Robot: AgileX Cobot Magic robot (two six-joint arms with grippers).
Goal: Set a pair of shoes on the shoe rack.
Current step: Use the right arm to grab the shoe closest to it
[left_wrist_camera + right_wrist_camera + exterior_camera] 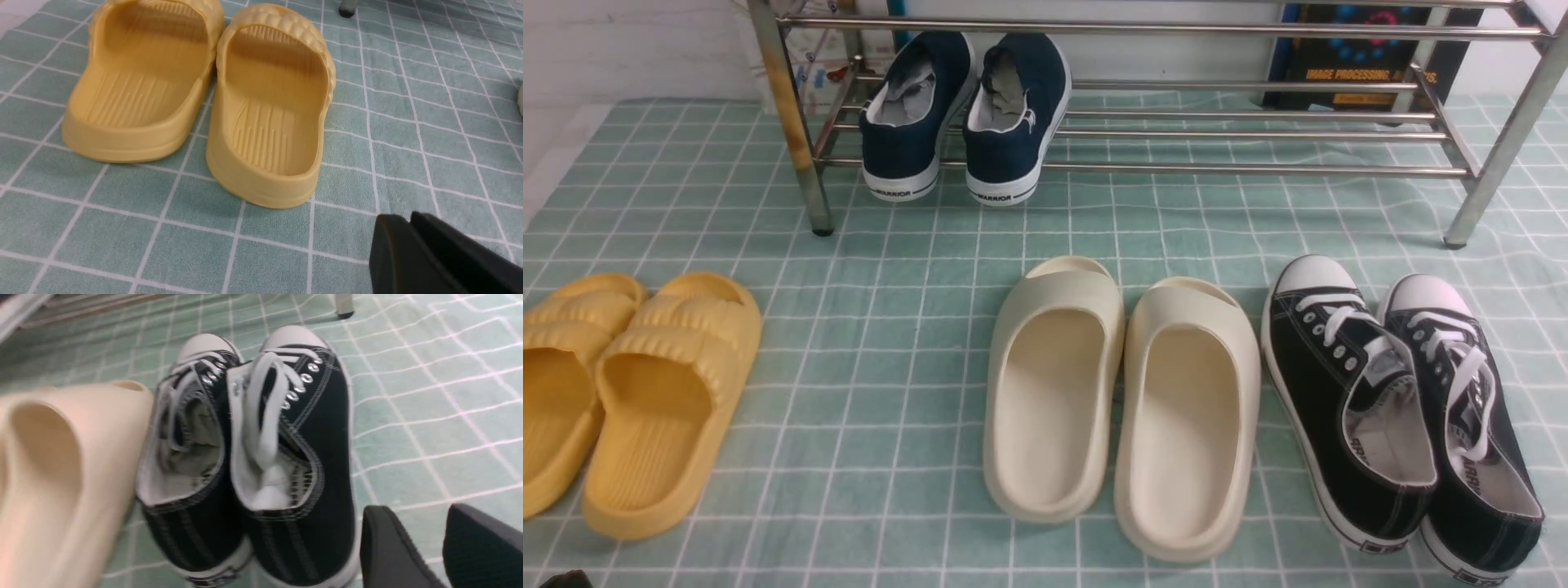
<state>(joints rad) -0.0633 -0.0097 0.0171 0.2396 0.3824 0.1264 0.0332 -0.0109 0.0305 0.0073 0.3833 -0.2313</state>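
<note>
Closest to us are the two grippers. The left gripper has its jaws pressed together with nothing in them; it hangs over the green checked cloth, near the heels of the yellow slides. The right gripper has its jaws apart with nothing between them but cloth; it sits low, near the heels of the pair of shoes.

The pair of shoes lies on the cloth at the near right; the two black shoes are side by side and touching. Their heels are near us and their white toes point away, toward the shoe rack; the long way of each shoe runs from near to far, with the toes leaning a little to the left. The white laces lie loose over the tops.

Just to the left of them are the cream slides, toes also pointing away; the closer slide is right beside the left black shoe, almost touching it. The yellow slides are well apart, at the far left.

Past the toes there is green cloth, then the rack; its right front leg stands beyond the black shoes, a bit to the right. On the low shelf, at the left end, sit navy sneakers with their heels poking out toward us. Behind the rack leans a dark book.
</note>
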